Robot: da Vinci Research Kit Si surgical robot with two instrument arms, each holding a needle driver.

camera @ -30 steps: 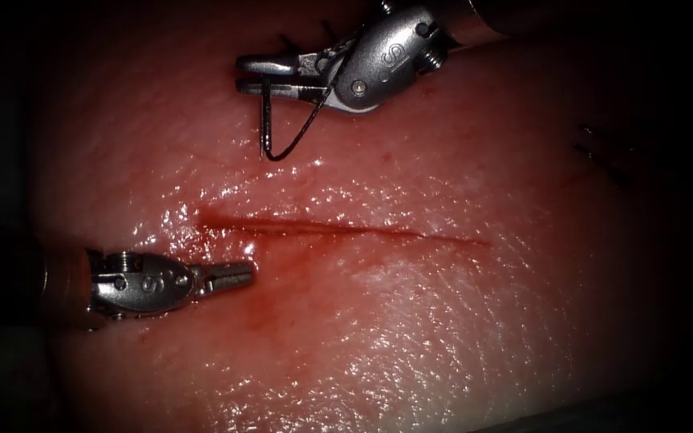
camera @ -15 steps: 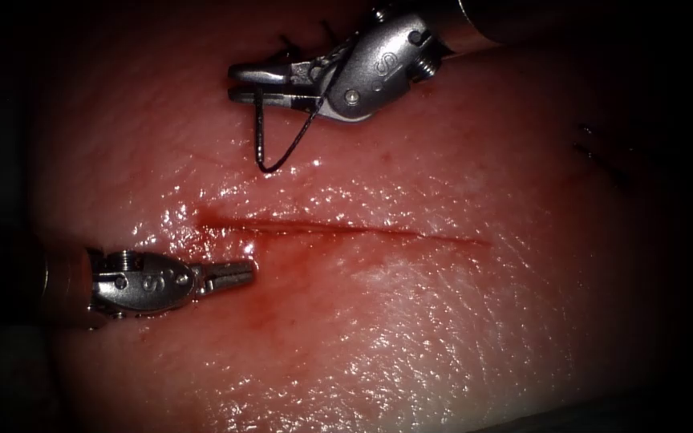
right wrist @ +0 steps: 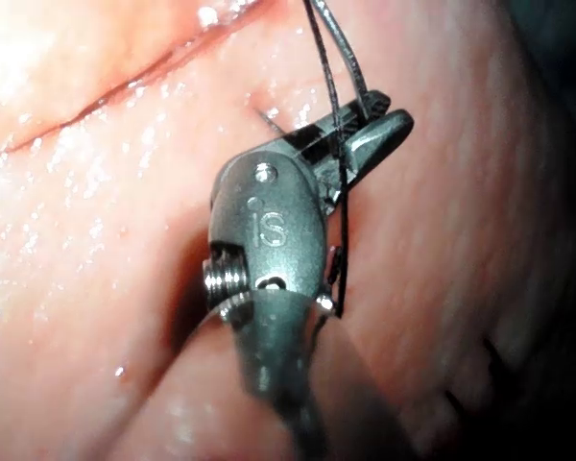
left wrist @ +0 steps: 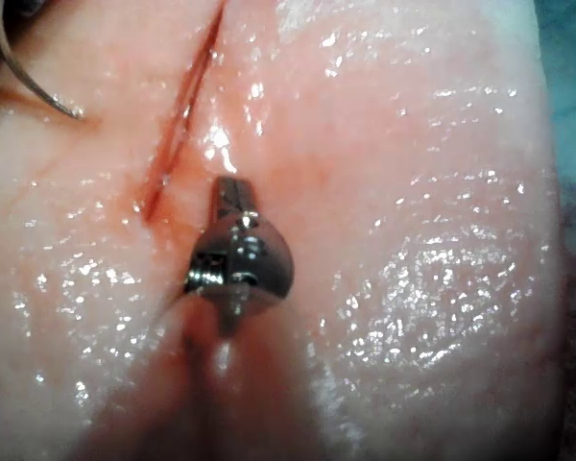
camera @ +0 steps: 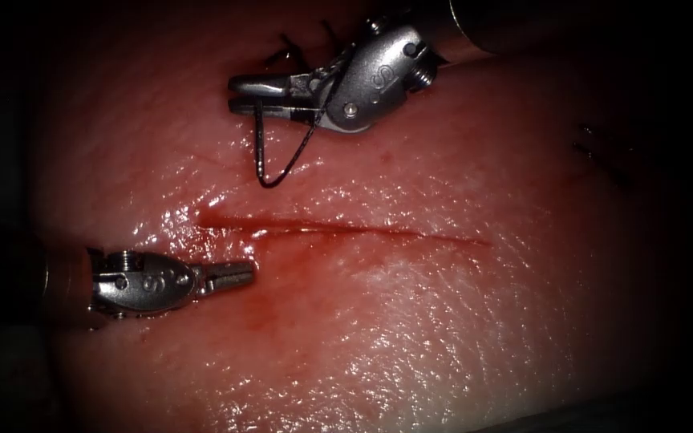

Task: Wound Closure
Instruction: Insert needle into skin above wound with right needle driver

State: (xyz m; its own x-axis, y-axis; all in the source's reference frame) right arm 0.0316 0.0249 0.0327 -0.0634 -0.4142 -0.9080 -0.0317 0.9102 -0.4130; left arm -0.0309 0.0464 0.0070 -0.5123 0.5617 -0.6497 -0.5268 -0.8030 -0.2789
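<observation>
My right tool [camera: 233, 95] reaches in from the upper right, beyond the cut [camera: 338, 230], its jaws shut on the curved needle [camera: 259, 148] near one end. The needle's curve hangs below the jaws, and its lowest point is just short of the cut's left end. I see no part of it in the tissue [camera: 443, 321]. The needle [left wrist: 19, 72] arcs over the tissue beside the cut [left wrist: 178, 125]. Dark thread [right wrist: 344, 240] runs along the right tool [right wrist: 389, 110]. My left tool [camera: 246, 274] [left wrist: 228, 182] rests shut on nothing, on the near side of the cut's left end.
Red fluid [camera: 262, 317] stains the tissue around the left tool's tip. Dark cut ends of thread [camera: 286, 44] stick up behind the right tool, and more dark thread marks [camera: 603, 164] lie at the far right. The tissue's front edge [camera: 571, 413] runs low on the right.
The right tool moved toward the cut and slightly left, lowering the needle's curve toward the cut's left end. The left tool has not moved.
</observation>
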